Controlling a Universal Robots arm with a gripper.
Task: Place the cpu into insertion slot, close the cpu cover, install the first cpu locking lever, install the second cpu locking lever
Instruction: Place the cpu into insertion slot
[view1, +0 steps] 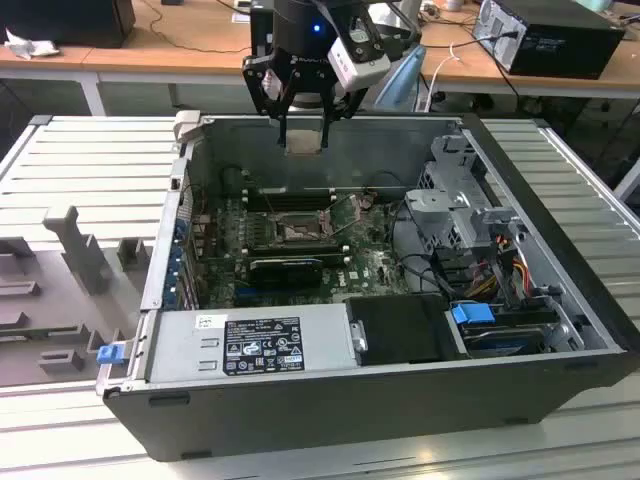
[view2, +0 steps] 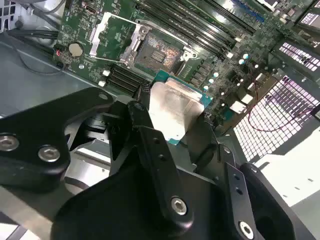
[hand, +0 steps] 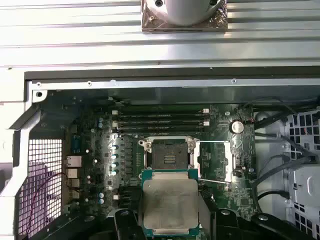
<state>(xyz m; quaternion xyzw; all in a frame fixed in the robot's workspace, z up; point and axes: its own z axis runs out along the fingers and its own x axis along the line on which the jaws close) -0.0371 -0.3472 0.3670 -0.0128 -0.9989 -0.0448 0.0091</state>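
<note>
The exterior view looks down from well back onto the whole open dark metal computer case, while both wrist views sit close behind the black end effector, facing the green circuit board and sharing the flat silvery-grey square cpu and the black-framed square insertion slot.

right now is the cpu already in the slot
No, in the first wrist view the cpu is held in the gripper, clear of the slot, whose pin field lies bare.

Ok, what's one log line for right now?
gripper: shut on cpu | cpu: held aloft, not seated | insertion slot: empty | cpu cover: open
</note>
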